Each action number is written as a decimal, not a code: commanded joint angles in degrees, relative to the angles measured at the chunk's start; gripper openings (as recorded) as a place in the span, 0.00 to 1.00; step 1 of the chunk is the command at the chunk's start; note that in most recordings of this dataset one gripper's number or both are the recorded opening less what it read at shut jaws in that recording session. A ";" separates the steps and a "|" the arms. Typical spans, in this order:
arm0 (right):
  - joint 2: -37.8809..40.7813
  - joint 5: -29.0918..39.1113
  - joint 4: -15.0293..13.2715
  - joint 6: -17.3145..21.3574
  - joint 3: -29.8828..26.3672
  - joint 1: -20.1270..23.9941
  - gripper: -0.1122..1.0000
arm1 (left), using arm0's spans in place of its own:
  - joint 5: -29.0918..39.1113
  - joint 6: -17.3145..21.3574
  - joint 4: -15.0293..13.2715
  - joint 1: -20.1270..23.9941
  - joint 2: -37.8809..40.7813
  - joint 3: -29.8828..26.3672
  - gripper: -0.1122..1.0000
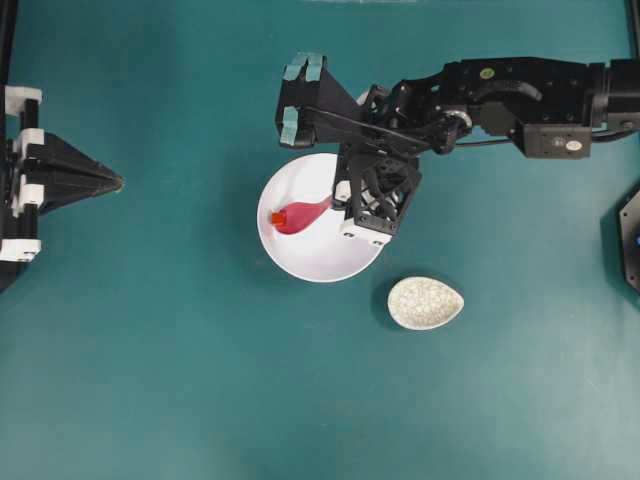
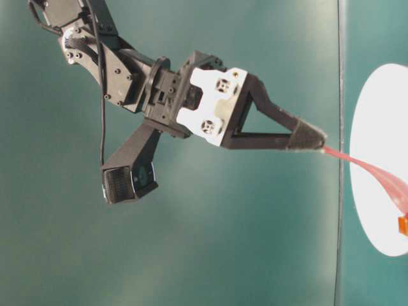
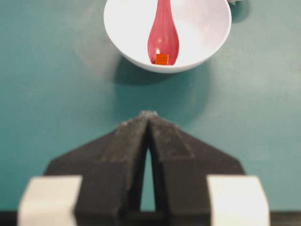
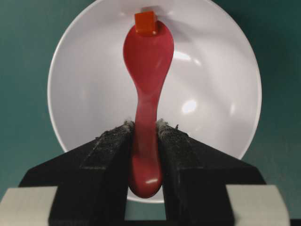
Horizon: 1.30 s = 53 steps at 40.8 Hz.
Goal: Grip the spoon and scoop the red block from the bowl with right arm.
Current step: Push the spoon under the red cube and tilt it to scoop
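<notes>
Scooping was in hand: the right arm's fingers (image 4: 146, 136) clenched the spoon (image 4: 146, 66) handle, its tip touching the red block (image 4: 145, 22) at the bowl (image 4: 84, 94) wall's nine o'clock. Next, judged: slide under, then lift level. Left fingers (image 3: 148, 123) stood closed, empty.

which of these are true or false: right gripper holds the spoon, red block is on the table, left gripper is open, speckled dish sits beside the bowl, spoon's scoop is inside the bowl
1. The right gripper holds the spoon by its handle: true.
2. The red block lies on the table: false, it sits at the tip of the spoon's scoop, inside the bowl.
3. The left gripper is open: false, its jaws are shut, tips together.
4. The speckled dish sits beside the bowl, apart from it: true.
5. The spoon's scoop is inside the bowl: true.
</notes>
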 commanded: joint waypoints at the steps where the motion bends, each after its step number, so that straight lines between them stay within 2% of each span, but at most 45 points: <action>1: -1.49 -0.97 0.26 0.18 -0.26 0.09 0.32 | -0.70 0.18 0.18 0.09 0.26 -1.41 0.10; 10: -2.64 -1.76 0.26 0.26 1.32 0.09 0.32 | -0.70 0.18 0.09 0.18 0.26 -1.41 0.10; 34: -8.53 -11.51 0.97 2.55 10.11 0.44 0.32 | -0.70 0.18 0.18 -0.26 0.62 -1.41 0.10; 53: -8.09 -12.57 0.97 2.37 10.63 0.97 0.31 | -0.70 0.18 0.09 -0.26 0.62 -1.32 0.10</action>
